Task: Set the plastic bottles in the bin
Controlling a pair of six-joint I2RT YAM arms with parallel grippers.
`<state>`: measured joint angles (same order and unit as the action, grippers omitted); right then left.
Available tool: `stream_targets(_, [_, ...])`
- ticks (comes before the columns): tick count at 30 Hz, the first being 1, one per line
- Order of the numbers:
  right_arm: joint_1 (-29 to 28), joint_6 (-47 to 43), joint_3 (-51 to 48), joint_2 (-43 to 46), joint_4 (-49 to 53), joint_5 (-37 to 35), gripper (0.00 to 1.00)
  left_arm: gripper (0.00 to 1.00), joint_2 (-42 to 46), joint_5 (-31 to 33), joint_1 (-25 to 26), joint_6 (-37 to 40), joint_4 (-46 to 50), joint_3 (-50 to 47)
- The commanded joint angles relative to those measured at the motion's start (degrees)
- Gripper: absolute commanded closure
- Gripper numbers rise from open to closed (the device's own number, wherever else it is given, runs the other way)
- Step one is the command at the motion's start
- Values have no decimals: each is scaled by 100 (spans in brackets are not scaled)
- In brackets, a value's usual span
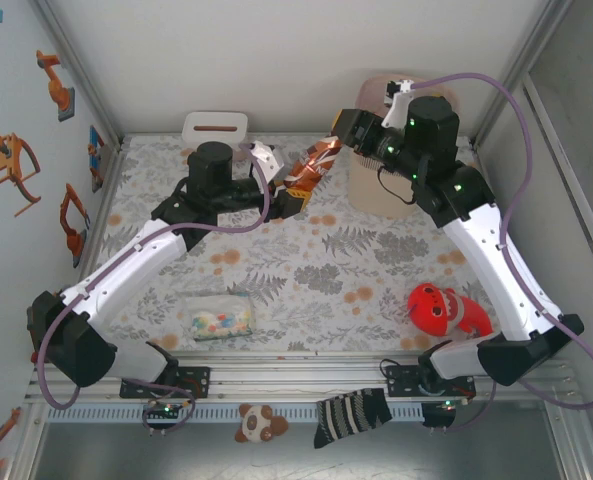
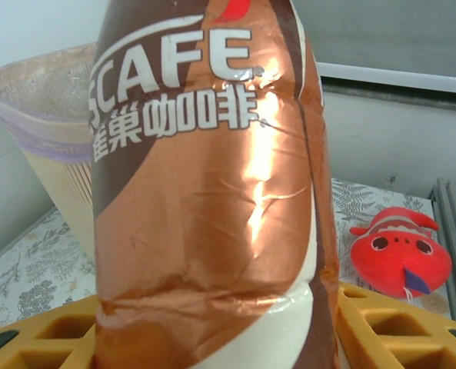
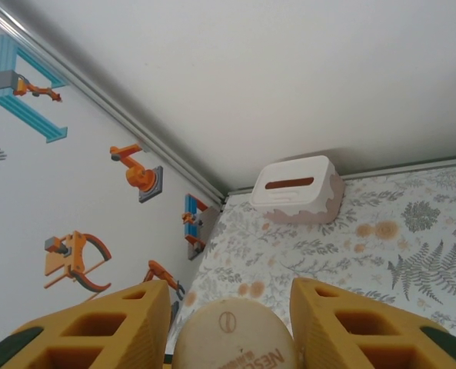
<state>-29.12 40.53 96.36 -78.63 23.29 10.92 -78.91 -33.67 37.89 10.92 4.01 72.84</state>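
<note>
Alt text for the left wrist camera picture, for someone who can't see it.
A brown and copper coffee bottle, seen close up, is gripped between the left gripper's yellow fingers. The beige bin stands behind on the left, a red toy on the right.

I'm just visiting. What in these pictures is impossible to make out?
Inside of the bin: in the top view the right arm covers most of its mouth.
Ends of the brown bottle: in the left wrist view the picture's edges cut off its top and base.
Right gripper on the cap: in the right wrist view the bottom edge cuts it off, so whether it is pinching or loose is unclear.
Contents of the packet: too small in the top view.
</note>
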Motion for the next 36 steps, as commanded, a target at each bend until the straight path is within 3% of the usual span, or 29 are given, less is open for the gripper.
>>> stream_targets(1, [-41,-19,130,-38,-61,18,61,50,161,-43,43,-62,-218,-6])
stream_targets(8, [-41,-38,121,-5,-103,-77,72,48,198,-28,43,-81,-212,-22])
stream_targets(13, [-16,-345,207,34,-106,-459,74,29,359,240,39,-83,-182,-115])
stream_targets(17, [226,-747,517,-98,-38,-827,75,23,597,521,30,2,-73,-256])
stream_targets(26, [1043,-1812,1385,-887,-274,-2026,77,21,1123,903,26,77,226,-608])
stream_targets(36, [1678,-2246,2264,-2398,-1417,-2266,78,21,1456,963,26,-116,212,-911])
